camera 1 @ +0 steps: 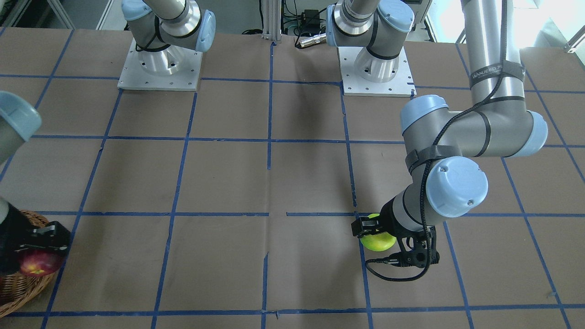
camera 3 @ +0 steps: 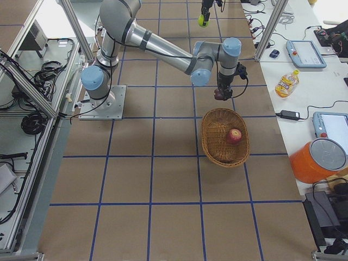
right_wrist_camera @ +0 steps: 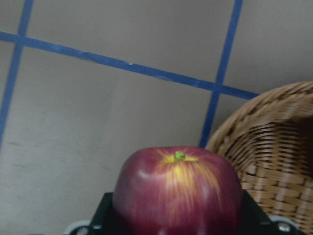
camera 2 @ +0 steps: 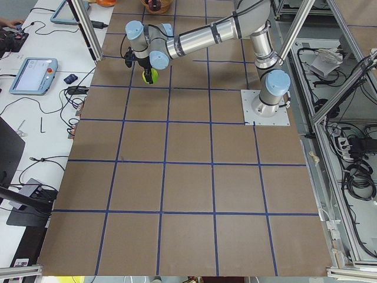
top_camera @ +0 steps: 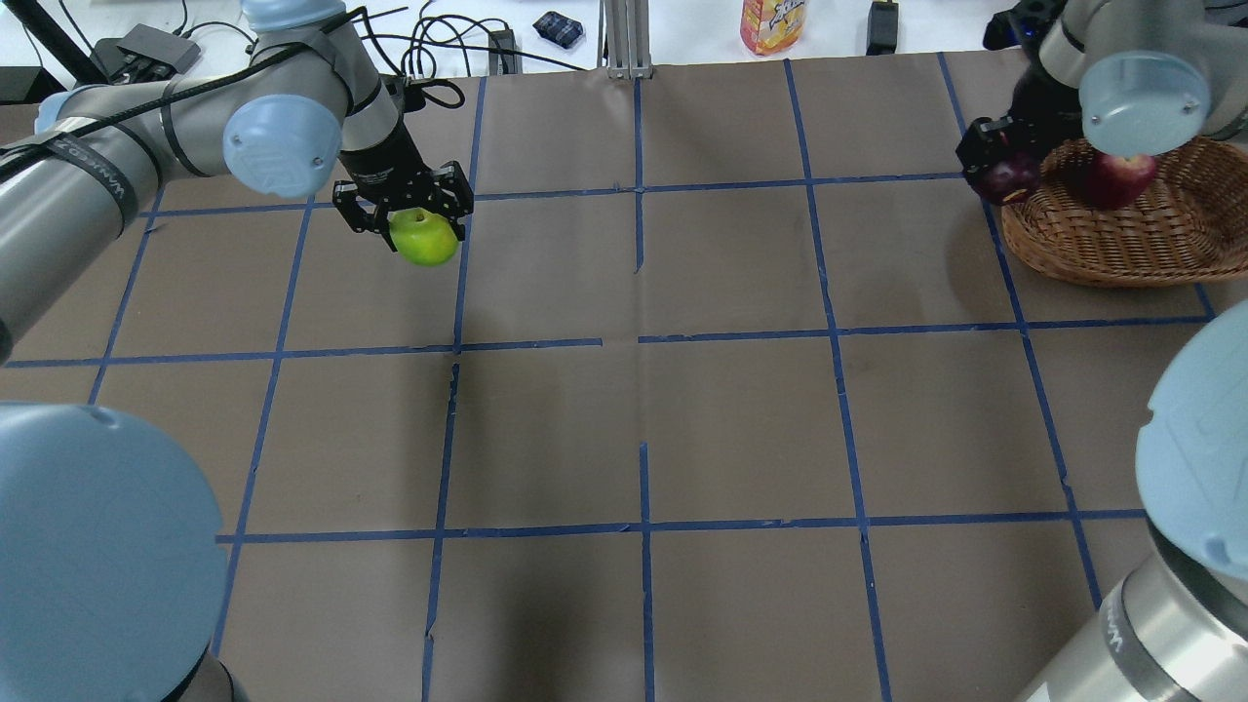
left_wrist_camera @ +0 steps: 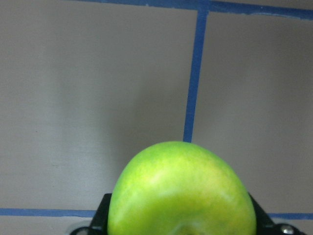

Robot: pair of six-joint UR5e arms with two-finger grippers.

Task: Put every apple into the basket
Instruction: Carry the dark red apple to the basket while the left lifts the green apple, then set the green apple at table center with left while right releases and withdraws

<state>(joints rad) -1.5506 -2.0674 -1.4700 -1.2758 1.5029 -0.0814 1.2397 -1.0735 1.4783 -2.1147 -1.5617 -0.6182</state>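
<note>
In the wicker basket (camera 3: 207,142): one red apple (camera 3: 234,135) with a yellowish patch, lying on the woven floor near the middle. Sits on the robot's right side of the surface (top_camera: 741,429), close to the far edge where the operators' bench begins.

Just outside the basket's rim, on the side facing the middle of the surface: the right tool (top_camera: 1004,168), closed partway around a dark purplish-red apple (right_wrist_camera: 178,191), one finger on each flank, stem up. Hangs over bare surface beside the rim rather than over the opening, going by the wrist view.

Well apart, on the robot's left side: the left tool (top_camera: 408,210), clamped on a yellow-green apple (top_camera: 425,237), fingers (top_camera: 456,200) spread to the apple's width. Holds it near a crossing of blue tape lines (left_wrist_camera: 194,73); lifted well off the surface.

Between the two tools: a broad run of brown surface with the tape grid. At the basket itself, in the way: the right tool with its apple at the rim, and above the far part the right arm's blue-capped joint (top_camera: 1146,102), partly covering the red apple in the overhead view.

Beyond the far edge: an orange-yellow bottle (top_camera: 772,24), cables (top_camera: 439,49) and a small dark pouch (top_camera: 559,29). On the bench beside the basket's end: an orange bucket (camera 3: 321,163). On the robot's side: two metal base plates (camera 1: 160,68) under the arms.
</note>
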